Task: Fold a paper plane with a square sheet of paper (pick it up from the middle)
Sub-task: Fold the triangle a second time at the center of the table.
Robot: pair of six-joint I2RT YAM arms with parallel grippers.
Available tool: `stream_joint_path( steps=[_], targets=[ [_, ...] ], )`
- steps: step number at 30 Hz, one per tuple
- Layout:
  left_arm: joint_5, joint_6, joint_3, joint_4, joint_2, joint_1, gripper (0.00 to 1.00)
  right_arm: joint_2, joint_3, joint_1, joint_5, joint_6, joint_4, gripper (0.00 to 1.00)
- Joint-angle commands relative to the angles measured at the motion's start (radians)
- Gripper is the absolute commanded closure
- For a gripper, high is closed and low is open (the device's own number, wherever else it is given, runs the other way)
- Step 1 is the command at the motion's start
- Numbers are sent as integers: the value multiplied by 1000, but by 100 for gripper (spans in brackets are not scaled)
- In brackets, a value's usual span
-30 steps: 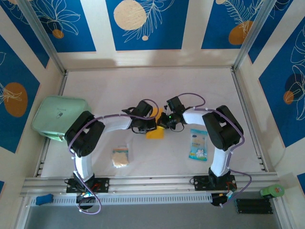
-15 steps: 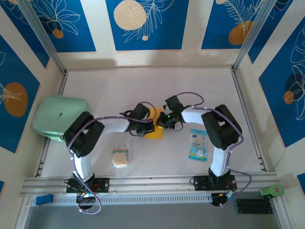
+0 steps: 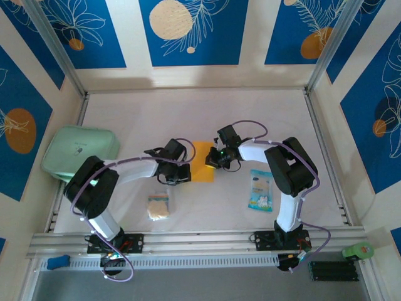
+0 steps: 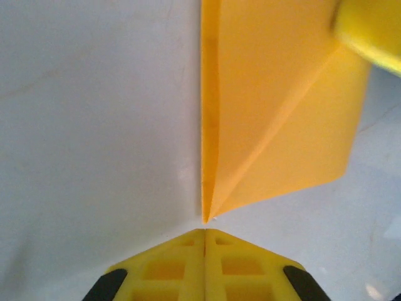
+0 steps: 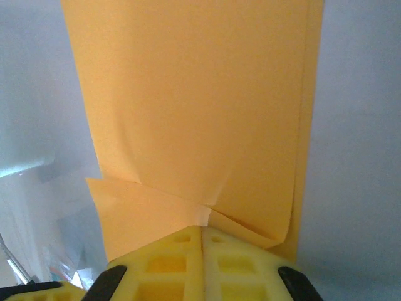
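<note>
The sheet of paper [image 3: 202, 161] is thin, plain orange-yellow and partly folded. From above it reads as a narrow strip running near to far, lying on the white bench [image 3: 138, 119] about mid-way across, between the two pincers. In the left wrist view it has a straight creased edge and a diagonal fold, and both run down to one sharp point.

The left pincer [image 4: 205, 233] has its yellow fingers pressed together with nothing between them. Its tips sit just short of that point of the paper.

The right pincer [image 5: 202, 227] is clamped on the paper's right-hand edge, and the paper puckers into small wrinkles where the fingers bite.

By count: one sheet of paper, one blue-white packet [image 3: 260, 190] near the right arm, one beige spongy square [image 3: 158, 205] near the left arm, and one pale green case [image 3: 81, 150] at the left edge.
</note>
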Motion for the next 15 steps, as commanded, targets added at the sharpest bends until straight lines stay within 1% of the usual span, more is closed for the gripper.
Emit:
stream_joint_path(
  steps=[1, 3, 6, 11, 15],
  targets=[
    [14, -5, 40, 46, -26, 12, 87, -58, -22, -7, -12, -28, 16, 93],
    [16, -26, 64, 96, 7, 11, 83, -98, -31, -9, -28, -12, 37, 90],
    [-6, -43, 118, 125, 71, 12, 82, -146, -53, -17, -23, 36, 45, 85],
    [-50, -55, 193, 150, 166, 18, 83, -199, -115, -42, 13, 149, 21, 78],
    [-110, -70, 203, 159, 208, 31, 86, -217, -145, -52, 18, 208, 13, 72]
  ],
)
